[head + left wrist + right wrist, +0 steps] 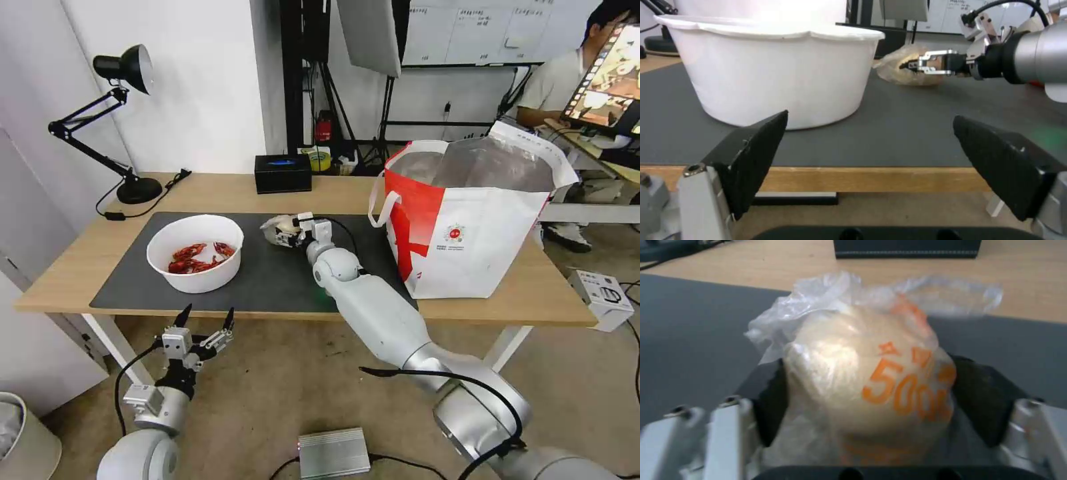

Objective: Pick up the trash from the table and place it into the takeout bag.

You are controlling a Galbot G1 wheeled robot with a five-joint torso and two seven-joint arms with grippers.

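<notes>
Right gripper (288,231) reaches over the dark grey mat (280,273) on the table (220,190) and is closing on the clear bag with beige lump (279,229), one black pad at each side of the lump. In the right wrist view the clear bag (867,373) bears orange printed figures, and its loose plastic top flares out beyond the fingertips. The bag lies near the middle of the mat, toward the mat's far edge.

Left gripper (205,319) hangs just off the table's near edge, at about the tabletop level, with its two black fingers (751,156) spread wide and holding nothing.

White round bowl (195,252) stands on the left half of the mat, near its near edge, with red crayfish shells (195,258) inside.

Takeout bag (467,227) stands upright at the right end of the table, partly over the mat's right edge, its mouth open and silver lining showing.

Small black box (283,173) sits at the table's far edge, and a black desk lamp (113,120) stands at the far left corner.
</notes>
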